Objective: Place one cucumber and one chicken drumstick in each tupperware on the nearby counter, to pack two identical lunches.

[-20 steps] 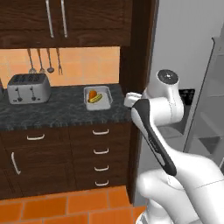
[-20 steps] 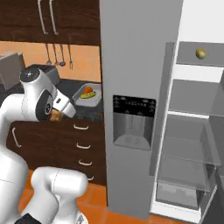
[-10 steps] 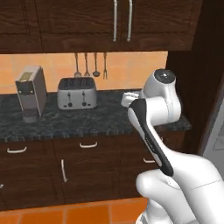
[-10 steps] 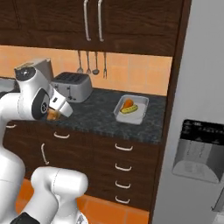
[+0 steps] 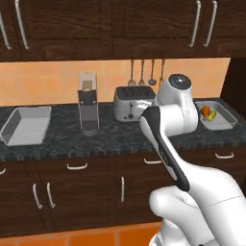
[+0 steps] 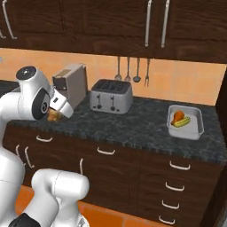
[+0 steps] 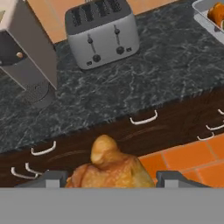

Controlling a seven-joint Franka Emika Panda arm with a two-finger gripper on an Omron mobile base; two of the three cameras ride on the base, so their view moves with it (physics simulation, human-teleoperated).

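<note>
The pincer (image 7: 107, 178) is pinching a chicken drumstick (image 7: 109, 166), with 1 dark finger on each side of the orange-brown meat. In the right base view the pincer (image 6: 54, 116) sits at the end of the white arm, and a bit of the drumstick (image 6: 53, 116) peeks out under it. It hangs in the air in front of the counter (image 6: 133, 128), a little above the dark drawers.

Past the pincer on the black speckled counter stands a silver toaster (image 7: 101, 33). Beside the toaster, off to one side of the pincer, is a tall grey coffee machine (image 7: 24, 57).

Far from the pincer, at the counter's right end, is a tupperware (image 6: 186, 122). It holds 1 cucumber (image 6: 182, 122) and another orange-brown drumstick (image 6: 178, 115), lying close together. In the hand view just a corner of this tray (image 7: 205, 15) shows at the top edge.

At the counter's other end, well away from the pincer, is a second tupperware (image 5: 26, 126) with nothing in it.

Spoons and a fork (image 5: 144, 72) hang on the orange wall above the toaster, under the dark cupboards
</note>
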